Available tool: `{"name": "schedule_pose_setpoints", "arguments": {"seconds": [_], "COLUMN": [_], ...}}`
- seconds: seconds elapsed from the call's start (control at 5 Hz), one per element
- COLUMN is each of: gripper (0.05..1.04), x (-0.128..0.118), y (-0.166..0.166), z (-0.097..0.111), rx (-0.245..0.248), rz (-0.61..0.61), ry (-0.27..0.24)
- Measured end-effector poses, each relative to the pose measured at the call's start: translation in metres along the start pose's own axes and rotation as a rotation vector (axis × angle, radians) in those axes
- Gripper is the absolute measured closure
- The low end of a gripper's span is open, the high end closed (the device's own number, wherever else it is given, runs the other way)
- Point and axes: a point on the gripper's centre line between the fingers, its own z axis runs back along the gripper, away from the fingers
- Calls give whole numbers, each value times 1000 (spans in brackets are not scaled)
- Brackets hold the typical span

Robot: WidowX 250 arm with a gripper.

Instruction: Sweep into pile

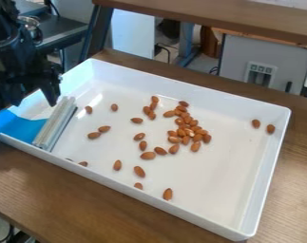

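- Looking at a wooden table [300,166] under the white tray [213,190]
- Spotting the black gripper [33,98] over the tray's left end, open wide, gripping nothing
- Seeing the blue-and-silver sweeper [56,122] across the tray's left rim
- Catching almonds [195,146] clustered around the tray's middle, more scattered towards its edges

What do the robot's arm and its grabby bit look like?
The arm is black and chunky, with bulky, rounded parts. At its end are two jaws, black too, and they get narrower towards their tips.
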Motion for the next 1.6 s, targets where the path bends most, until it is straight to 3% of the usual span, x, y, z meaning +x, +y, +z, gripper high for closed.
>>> {"name": "schedule_pose_setpoints", "arguments": {"seconds": [0.4, 0.6, 1.0, 1.4, 1.6], "gripper": [83, 133, 696, 733, 732], "x": [-13, -13, -16, -20, -24], "y": [-8, -12, -19, -43, -64], "z": [-19, -24, -38, -42, -43], "rx": [-60, -84, -71, -37, -54], "rz": [62, 63, 64, 83, 121], "ry": [11, 1, 12, 40, 55]}}
